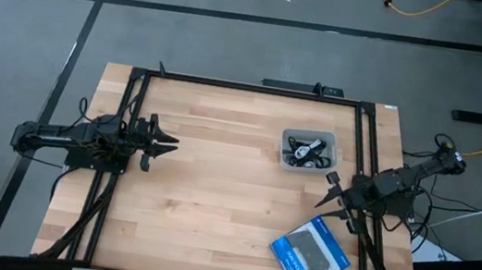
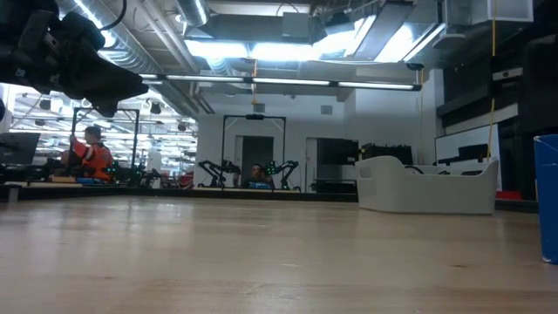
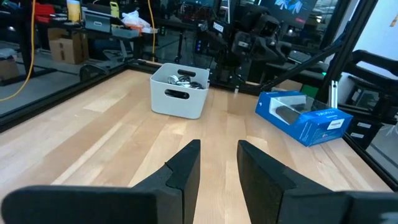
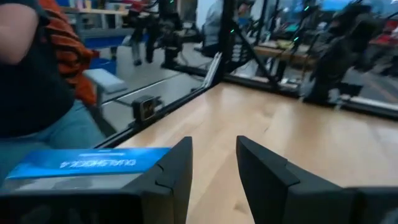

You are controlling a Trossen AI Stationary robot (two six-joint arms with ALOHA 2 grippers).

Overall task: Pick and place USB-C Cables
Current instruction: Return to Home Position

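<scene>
The USB-C cables (image 1: pixel 306 149) lie coiled together inside a small opaque grey tray (image 1: pixel 330 145) on the table's right half; black ones and one whitish one show. In the left wrist view the cables (image 3: pixel 184 78) peek over the tray's rim (image 3: pixel 177 102). My left gripper (image 1: pixel 161 143) hovers open over the table's left side, pointing at the tray from well away. My right gripper (image 1: pixel 325 190) is open near the right edge, between the tray and the blue-and-black box (image 1: pixel 310 253). In their own wrist views both show empty: left gripper (image 3: pixel 217 163), right gripper (image 4: pixel 212 167).
The blue-and-black box (image 3: pixel 305 115) lies flat near the table's near right corner and also shows in the right wrist view (image 4: pixel 81 163). A dark frame (image 1: pixel 247 86) runs along the table's edges. A person (image 4: pixel 31 74) stands beyond the table. Bare wood (image 1: pixel 205 196) fills the middle.
</scene>
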